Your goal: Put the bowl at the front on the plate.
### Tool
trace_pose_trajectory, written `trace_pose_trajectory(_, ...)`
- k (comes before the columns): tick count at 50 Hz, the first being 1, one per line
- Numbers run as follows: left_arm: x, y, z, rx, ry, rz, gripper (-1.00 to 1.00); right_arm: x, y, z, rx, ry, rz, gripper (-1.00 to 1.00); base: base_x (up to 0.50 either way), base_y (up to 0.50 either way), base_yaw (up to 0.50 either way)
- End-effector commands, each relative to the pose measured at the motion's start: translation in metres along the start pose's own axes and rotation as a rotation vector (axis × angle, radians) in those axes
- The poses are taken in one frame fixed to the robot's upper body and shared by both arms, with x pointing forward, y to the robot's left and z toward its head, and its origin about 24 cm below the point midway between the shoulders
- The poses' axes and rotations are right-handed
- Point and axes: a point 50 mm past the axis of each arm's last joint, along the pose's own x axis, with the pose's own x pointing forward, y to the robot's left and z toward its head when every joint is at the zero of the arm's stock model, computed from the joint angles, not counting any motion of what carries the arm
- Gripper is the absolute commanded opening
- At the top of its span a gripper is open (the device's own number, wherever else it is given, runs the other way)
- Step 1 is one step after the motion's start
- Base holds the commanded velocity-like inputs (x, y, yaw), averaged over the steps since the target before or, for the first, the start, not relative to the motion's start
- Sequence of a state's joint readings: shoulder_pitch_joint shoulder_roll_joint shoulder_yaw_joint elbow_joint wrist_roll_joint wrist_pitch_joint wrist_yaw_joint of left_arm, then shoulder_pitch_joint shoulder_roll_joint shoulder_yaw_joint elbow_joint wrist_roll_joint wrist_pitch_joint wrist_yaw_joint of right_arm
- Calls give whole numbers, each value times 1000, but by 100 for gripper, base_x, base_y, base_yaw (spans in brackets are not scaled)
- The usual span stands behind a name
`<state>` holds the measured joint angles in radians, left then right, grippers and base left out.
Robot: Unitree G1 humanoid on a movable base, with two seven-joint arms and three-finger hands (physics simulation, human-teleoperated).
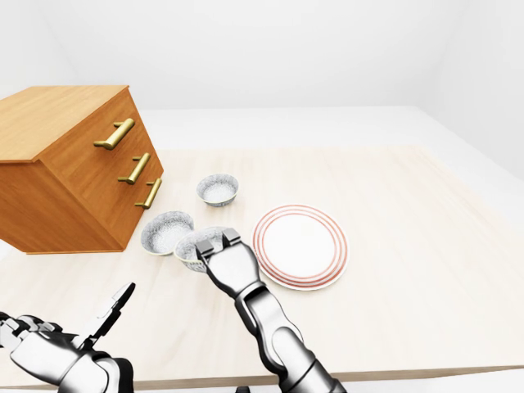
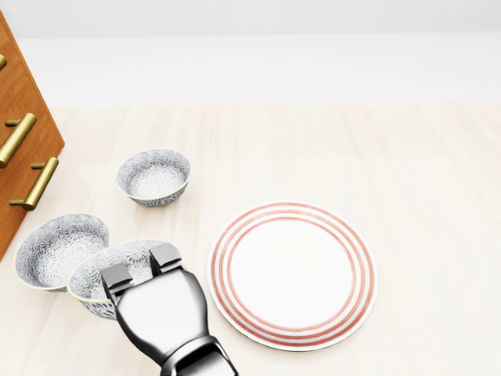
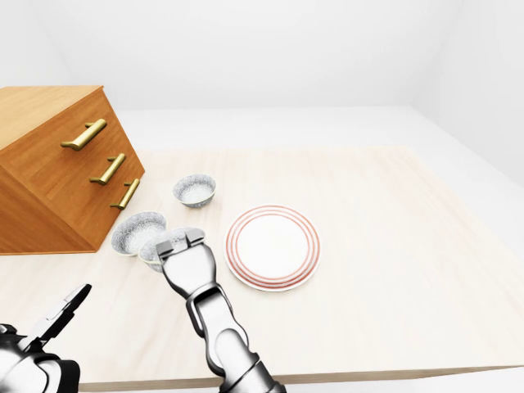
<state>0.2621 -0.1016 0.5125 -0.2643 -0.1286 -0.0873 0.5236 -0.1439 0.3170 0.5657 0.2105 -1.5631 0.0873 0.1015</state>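
Three patterned grey bowls stand left of a white plate with red rings (image 2: 293, 274) on the pale wooden table. The bowl nearest the bottom of the head view (image 2: 88, 283) is the one under my right hand (image 2: 141, 265). The hand covers its right half, with the fingers (image 2: 165, 254) hooked over the rim but not yet closed on it. That bowl touches or nearly touches the second bowl (image 2: 56, 249) to its left. The plate, bare, lies just right of the hand. My left hand (image 1: 113, 309) hovers low at the left-eye view's bottom left, fingers spread, holding nothing.
The third bowl (image 2: 154, 176) sits higher in the head view, apart from the others. A wooden drawer chest (image 1: 70, 168) with brass handles stands tilted at the left. The table's near edge (image 1: 409, 375) runs along the left-eye view's bottom.
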Motion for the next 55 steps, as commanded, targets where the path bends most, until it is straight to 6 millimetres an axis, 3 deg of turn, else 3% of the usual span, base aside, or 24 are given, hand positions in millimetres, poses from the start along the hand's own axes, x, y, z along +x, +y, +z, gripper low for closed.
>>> trace_pose_trajectory(1,1,-2,-7,18,22,-6,100,-3,-13,-7,-140,33,-91,-100,0,0,0)
trace_pose_trajectory(20,0,1,-1,8,3,1,100,-24,-38,-13,-194,60,-294,-100,0,0,0)
trace_pose_trajectory(33,-1,3,3,-2,-11,10,100,-35,-39,-24,-131,80,-372,-100,0,0,0)
trace_pose_trajectory(55,-1,1,2,3,-7,5,100,-57,-45,-36,-179,116,-438,-100,0,0,0)
